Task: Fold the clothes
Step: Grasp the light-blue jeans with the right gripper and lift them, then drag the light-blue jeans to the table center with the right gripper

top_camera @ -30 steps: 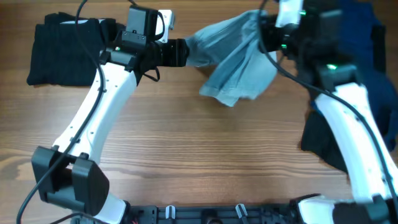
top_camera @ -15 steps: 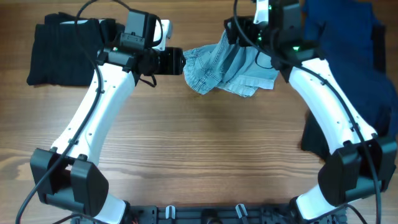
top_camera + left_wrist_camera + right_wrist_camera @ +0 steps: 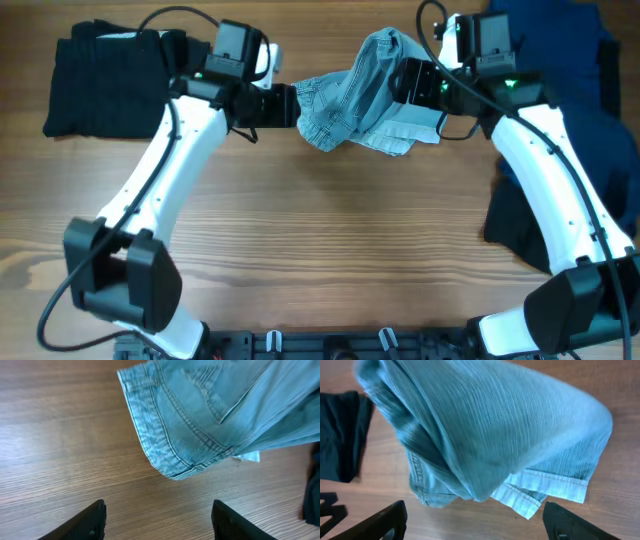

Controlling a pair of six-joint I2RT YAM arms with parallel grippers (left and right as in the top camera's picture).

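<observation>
Changed: the denim shorts [image 3: 362, 95], a second ago held up in the air by the right arm alone, now sit bunched on the table [image 3: 320, 250] at 12 o'clock.
Shorts: crumpled, one fold humped up, a cuffed hem spilling toward 5 o'clock. They do not lie flat.
Right gripper [image 3: 400, 82]: has just let go. Its jaws stand wide and empty at the heap's 3 o'clock edge.
Left gripper [image 3: 293, 104]: jaws apart with nothing between them, just beside the heap at 9 o'clock.
Meaning: no fold is made yet. The shorts likely need regrasping and spreading first.
Around: black folded pile [image 3: 105, 80] at 10 o'clock, navy garments [image 3: 560, 50] at 2 o'clock, black garment [image 3: 510, 225] at 4 o'clock.
</observation>
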